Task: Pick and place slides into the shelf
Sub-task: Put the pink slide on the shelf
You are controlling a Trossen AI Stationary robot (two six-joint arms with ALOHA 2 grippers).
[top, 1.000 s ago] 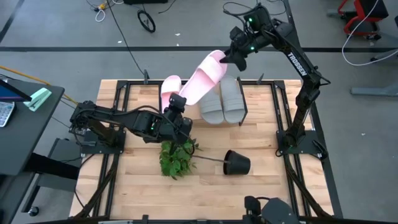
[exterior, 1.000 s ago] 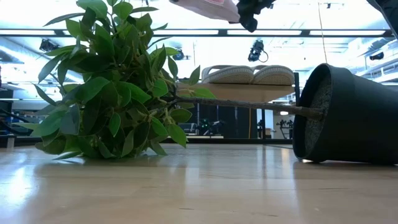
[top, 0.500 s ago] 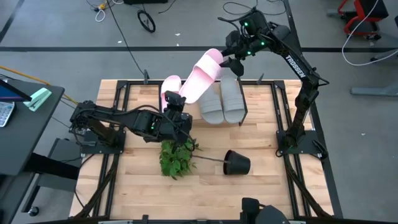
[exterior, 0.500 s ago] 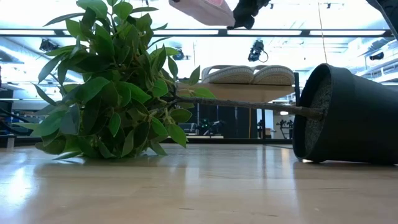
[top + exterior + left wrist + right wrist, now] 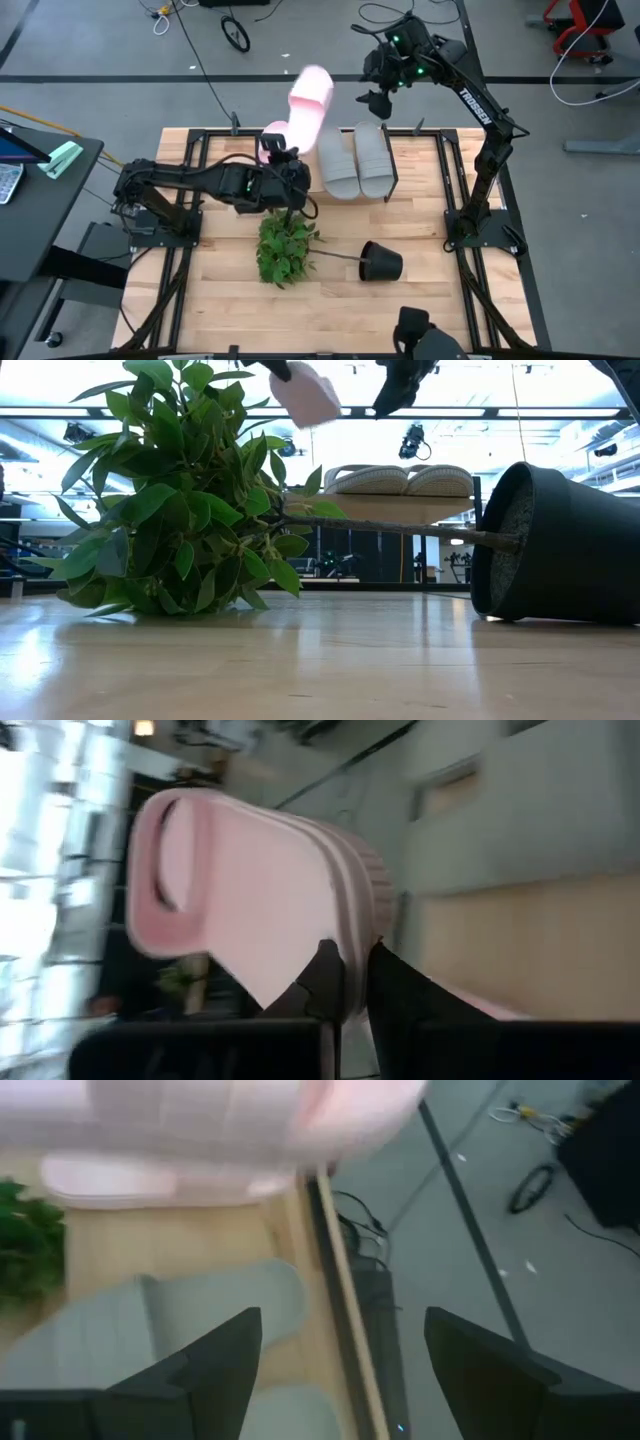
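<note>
Left gripper (image 5: pixel 345 982) pinches raised pink slide (image 5: pixel 306 100); right gripper (image 5: pixel 377 100) apparently open, apart.

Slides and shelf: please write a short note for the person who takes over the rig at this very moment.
Left gripper: jaws shut on one pink slide, held in the air near the left part of the shelf.
Right gripper: jaws open, empty, above the shelf's back edge.
Done: two grey slides lie side by side on the shelf; the other pink slide appears to lie beside them.
Left: set the held pink slide down on the shelf.
</note>
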